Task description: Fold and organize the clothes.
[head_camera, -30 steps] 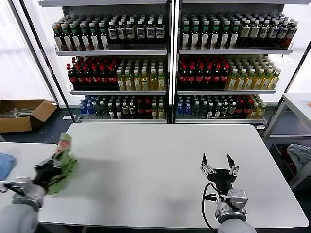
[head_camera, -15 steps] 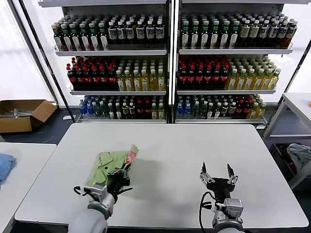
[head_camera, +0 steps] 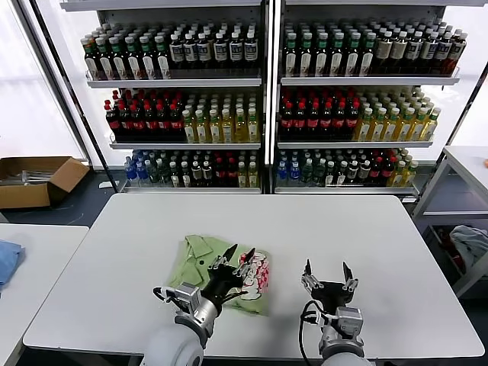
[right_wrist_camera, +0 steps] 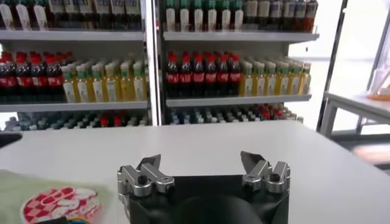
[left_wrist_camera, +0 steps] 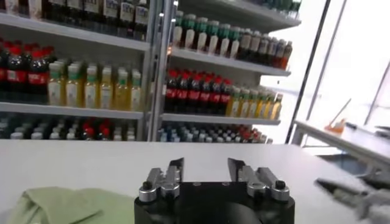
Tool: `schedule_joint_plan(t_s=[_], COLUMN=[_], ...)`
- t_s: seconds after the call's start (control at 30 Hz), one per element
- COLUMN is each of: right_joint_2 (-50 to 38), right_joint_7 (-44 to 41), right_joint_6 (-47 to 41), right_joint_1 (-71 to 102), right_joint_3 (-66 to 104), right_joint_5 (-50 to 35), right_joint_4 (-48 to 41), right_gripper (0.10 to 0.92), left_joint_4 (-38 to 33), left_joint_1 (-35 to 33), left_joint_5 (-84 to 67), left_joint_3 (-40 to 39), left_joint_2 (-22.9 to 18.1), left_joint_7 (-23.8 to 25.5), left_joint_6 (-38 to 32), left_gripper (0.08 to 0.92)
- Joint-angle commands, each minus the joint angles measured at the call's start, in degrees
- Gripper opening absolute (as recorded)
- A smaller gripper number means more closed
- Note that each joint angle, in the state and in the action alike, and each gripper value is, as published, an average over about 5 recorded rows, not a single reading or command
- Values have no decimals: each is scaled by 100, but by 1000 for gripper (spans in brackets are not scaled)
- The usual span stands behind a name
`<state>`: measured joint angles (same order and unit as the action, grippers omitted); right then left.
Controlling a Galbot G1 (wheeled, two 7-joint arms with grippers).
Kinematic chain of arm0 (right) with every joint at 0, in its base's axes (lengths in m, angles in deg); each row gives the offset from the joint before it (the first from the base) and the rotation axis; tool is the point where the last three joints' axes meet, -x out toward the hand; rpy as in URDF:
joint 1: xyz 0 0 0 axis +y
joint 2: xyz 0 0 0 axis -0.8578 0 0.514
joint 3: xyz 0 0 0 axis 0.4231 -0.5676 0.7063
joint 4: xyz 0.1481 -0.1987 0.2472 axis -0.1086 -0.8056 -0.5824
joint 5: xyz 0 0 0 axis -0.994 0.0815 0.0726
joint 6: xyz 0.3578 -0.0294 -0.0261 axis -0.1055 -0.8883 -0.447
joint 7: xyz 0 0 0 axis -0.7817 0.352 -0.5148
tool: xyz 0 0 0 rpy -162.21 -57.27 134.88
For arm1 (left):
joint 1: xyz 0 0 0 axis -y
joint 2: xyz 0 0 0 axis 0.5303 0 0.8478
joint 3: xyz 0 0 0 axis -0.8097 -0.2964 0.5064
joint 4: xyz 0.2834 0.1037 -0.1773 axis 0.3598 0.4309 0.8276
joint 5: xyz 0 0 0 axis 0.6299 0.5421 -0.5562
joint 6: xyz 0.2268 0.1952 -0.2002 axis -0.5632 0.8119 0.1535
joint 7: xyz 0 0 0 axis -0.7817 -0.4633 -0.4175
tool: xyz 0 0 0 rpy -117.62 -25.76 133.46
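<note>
The light green polo shirt was seen lying fairly flat on the white counter, directly beneath and just ahead of the left pincer, with its collar turned away from that pincer and its red-and-white print on the side toward the right pincer. The left pincer was held well above the cloth with its fingers parted and nothing caught between them. The right pincer hung near the print side, spread wide and empty. The shirt was judged light, limp and prone to bunching; a hold at a shoulder seam or the hem corner would probably let it be drawn flatter, while a pinch at the middle would only gather it. The counter was smooth and bare around the garment, so the cloth could likely be slid. Beyond both pincers, shelves of bottles were ranged; a cardboard box lay on the floor far off to the left pincer's outer side.
</note>
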<state>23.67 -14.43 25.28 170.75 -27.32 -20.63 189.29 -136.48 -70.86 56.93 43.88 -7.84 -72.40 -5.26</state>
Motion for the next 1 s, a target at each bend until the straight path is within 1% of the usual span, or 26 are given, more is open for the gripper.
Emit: schedule_joint_plan(t_s=[0.03, 0.2, 0.27, 0.37, 0.53, 0.73, 0.83, 1.0], right_joint_2=[59, 195, 244, 293, 335, 292, 238, 200], right_joint_7=[256, 621, 750, 886, 941, 1002, 1019, 947], right_joint_6=[-355, -569, -652, -714, -732, -757, -762, -759], right_joint_1=[-849, -1243, -1365, -1469, -1488, -1465, -1436, -1381], right_joint_3=[-296, -639, -816, -1054, -1303, -1360, -1343, -1401], right_joint_5=[-1837, -2971, -3236, -3386, -3388, -3300, -3280, -3160], right_joint_4=[-678, -936, -1027, -1161, -1226, -1250, -1248, -1271], right_gripper=[823, 823, 823, 823, 812, 786, 725, 578], left_joint_4=[-206, -154, -183, -235, -258, -223, -201, -205], left_joint_1=[-38, -173, -244, -350, -460, -464, -465, -463], left_joint_5=[-9, 846, 908, 836, 824, 796, 779, 747], left_joint_3=[216, 923, 1167, 1424, 1604, 1637, 1626, 1608], left_joint_2=[-109, 137, 232, 320, 369, 393, 378, 369], left_joint_7=[-157, -327, -358, -390, -405, -414, -426, -449], left_joint_6=[-64, 7, 38, 59, 60, 76, 82, 104], left_gripper=[567, 706, 763, 812, 822, 823, 823, 823])
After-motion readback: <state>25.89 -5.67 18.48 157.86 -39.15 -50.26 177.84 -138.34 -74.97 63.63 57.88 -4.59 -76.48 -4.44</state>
